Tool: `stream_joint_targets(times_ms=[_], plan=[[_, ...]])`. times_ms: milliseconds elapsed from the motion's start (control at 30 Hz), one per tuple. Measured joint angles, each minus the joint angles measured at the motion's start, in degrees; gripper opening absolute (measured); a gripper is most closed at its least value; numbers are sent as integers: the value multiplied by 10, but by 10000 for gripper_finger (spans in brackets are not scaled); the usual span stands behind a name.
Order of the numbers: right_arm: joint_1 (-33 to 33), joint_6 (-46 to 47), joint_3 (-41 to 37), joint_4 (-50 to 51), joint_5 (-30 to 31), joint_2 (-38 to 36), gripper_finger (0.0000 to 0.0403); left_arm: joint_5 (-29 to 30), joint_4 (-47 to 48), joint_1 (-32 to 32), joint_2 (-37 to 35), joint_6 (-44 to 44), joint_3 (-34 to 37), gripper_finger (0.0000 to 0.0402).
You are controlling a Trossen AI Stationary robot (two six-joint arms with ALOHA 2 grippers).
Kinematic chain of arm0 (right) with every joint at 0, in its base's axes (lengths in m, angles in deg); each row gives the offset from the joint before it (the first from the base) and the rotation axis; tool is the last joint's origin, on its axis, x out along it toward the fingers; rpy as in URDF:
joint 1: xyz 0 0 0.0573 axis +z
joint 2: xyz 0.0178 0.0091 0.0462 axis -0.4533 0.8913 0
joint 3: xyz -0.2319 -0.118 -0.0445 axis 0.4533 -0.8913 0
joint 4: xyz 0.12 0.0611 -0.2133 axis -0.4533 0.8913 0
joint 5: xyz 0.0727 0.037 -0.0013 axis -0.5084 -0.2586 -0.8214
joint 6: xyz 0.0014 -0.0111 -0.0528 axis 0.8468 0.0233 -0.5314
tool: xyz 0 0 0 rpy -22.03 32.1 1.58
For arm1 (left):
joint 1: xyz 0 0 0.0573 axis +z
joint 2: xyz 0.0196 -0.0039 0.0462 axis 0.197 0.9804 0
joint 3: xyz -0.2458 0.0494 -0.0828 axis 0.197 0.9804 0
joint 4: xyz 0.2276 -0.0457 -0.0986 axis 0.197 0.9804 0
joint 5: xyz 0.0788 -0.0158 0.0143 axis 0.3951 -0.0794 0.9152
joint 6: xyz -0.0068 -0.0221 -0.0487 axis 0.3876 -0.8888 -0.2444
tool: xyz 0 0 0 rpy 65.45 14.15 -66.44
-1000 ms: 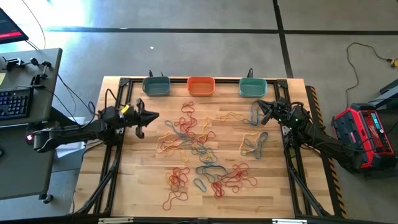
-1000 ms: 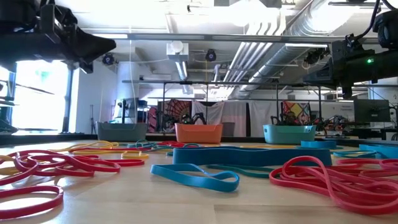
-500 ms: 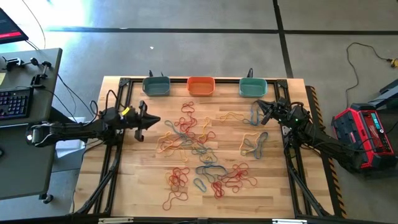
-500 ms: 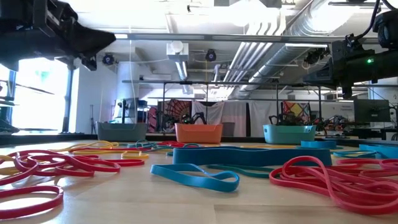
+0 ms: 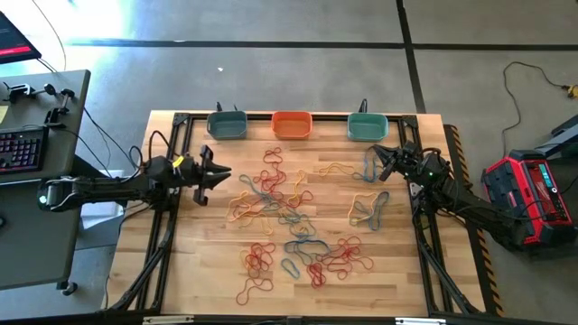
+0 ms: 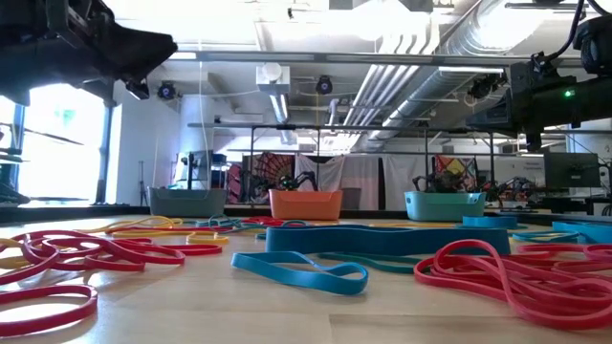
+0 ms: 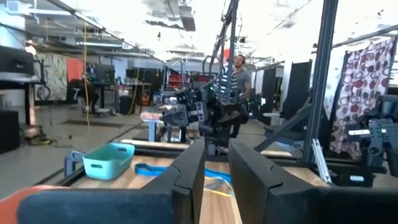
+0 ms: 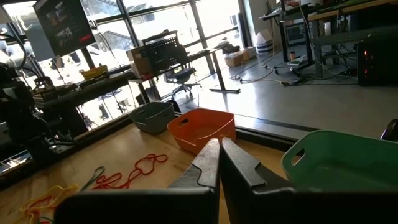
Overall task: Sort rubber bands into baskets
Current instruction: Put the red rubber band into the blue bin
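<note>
Red, tan and blue rubber bands (image 5: pixel 289 212) sprawl between left gripper (image 5: pixel 219 175), jaws apart, and right gripper (image 5: pixel 377 163), jaws together.

Strong daylight is admitted through windows (image 8: pixel 155 25), ceiling lights (image 6: pixel 507 24) are blown out, and near rubber bands (image 6: pixel 516 272) are rendered sharply.

text: none legible | labels: none (monitor too blurred to read)

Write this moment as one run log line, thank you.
left gripper: open, empty, left of pile | right gripper: shut, below teal basket | rubber bands: on table
</note>
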Motion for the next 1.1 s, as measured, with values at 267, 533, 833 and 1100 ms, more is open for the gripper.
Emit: stream_joint_targets(times_ms=[267,533,833,1100], plan=[[0,0,0,0,0,0,0,39,-33,0,22,-13,0,88],[0,0,0,0,0,0,0,61,-62,2,53,-4,0,87],[0,0,0,0,0,0,0,28,-74,0,59,17,-13,85],[0,0,0,0,0,0,0,28,-151,-23,92,56,-16,85]])
